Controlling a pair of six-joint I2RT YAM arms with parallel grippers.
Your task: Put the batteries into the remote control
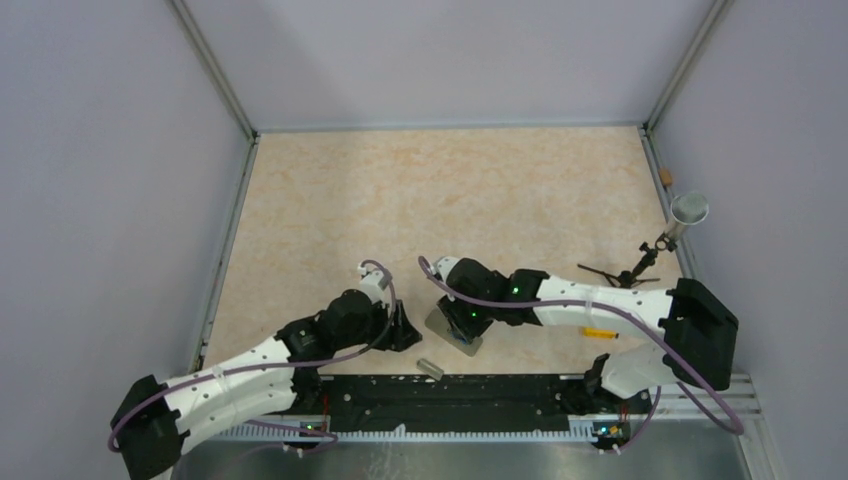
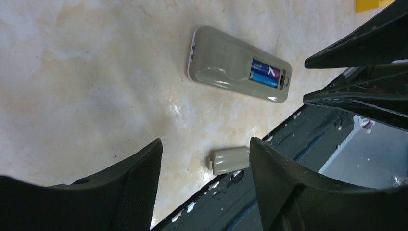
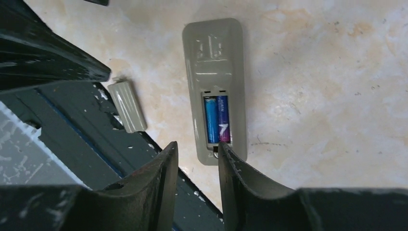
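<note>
Both batteries (image 3: pixel 216 126) sit in the remote control (image 3: pixel 214 62), face down by the near edge of the table (image 1: pixel 450 200). Loading looks done; next, I'd judge, comes the loose cover (image 2: pixel 231 160). My right gripper (image 3: pixel 198 159) hovers slightly parted, empty; my left gripper (image 2: pixel 206 144) is wide apart. Battery print is unreadable.

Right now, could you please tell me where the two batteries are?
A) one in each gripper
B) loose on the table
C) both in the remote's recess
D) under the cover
C: both batteries lie side by side in the open recess of the remote, with the cover off beside it.
</note>
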